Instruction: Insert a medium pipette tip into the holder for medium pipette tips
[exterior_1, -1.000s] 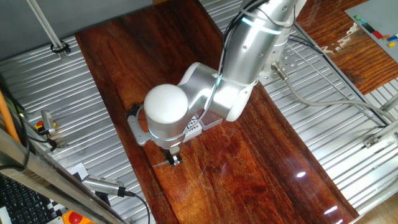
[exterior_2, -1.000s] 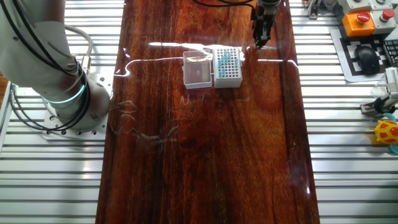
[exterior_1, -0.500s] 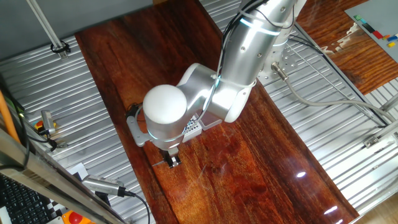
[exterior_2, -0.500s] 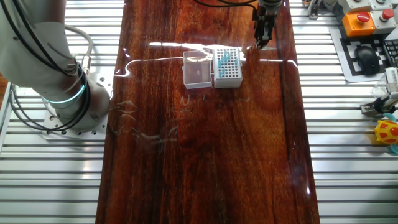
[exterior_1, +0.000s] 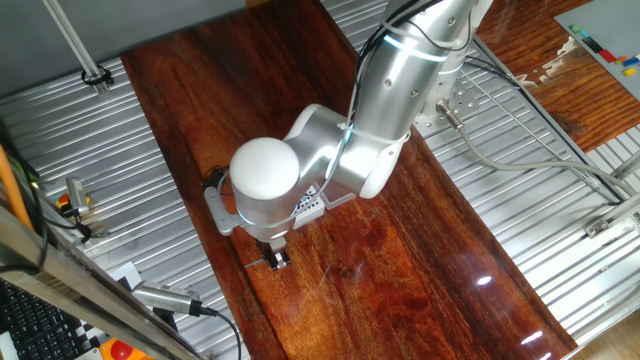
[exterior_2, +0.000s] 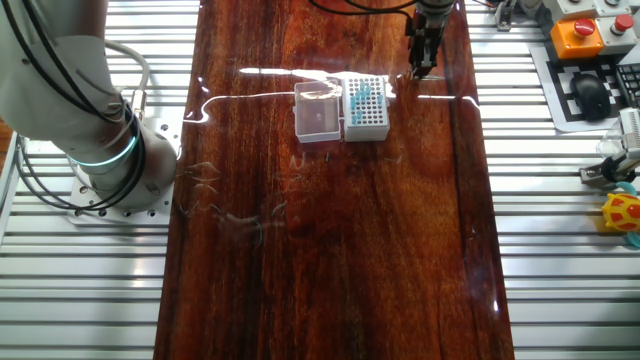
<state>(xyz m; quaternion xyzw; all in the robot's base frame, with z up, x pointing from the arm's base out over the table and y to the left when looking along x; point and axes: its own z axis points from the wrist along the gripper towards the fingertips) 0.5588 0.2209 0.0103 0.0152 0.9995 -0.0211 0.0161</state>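
Observation:
The holder for medium pipette tips (exterior_2: 366, 108) is a small white box with a grid of holes and some blue marks on top. Its clear lid (exterior_2: 319, 112) lies open to its left. In one fixed view the holder (exterior_1: 309, 203) is mostly hidden under my arm. My gripper (exterior_2: 422, 72) (exterior_1: 279, 258) points down at the wooden table just beyond the holder's far right corner. Its fingers stand close together, low over the wood. The medium pipette tip (exterior_1: 259, 264) shows as a pale sliver sticking out sideways from the fingertips. It looks pinched between them.
The wooden table (exterior_2: 330, 250) runs between ribbed metal surfaces. The arm's base (exterior_2: 105, 160) stands at the left. A controller with an orange button (exterior_2: 583, 35) and a yellow toy (exterior_2: 622, 215) sit at the right edge. Cables and tools (exterior_1: 80, 205) lie beside the table.
The arm has shifted very slightly and the gripper has crept down a little by the holder. The holder and lid have not moved.

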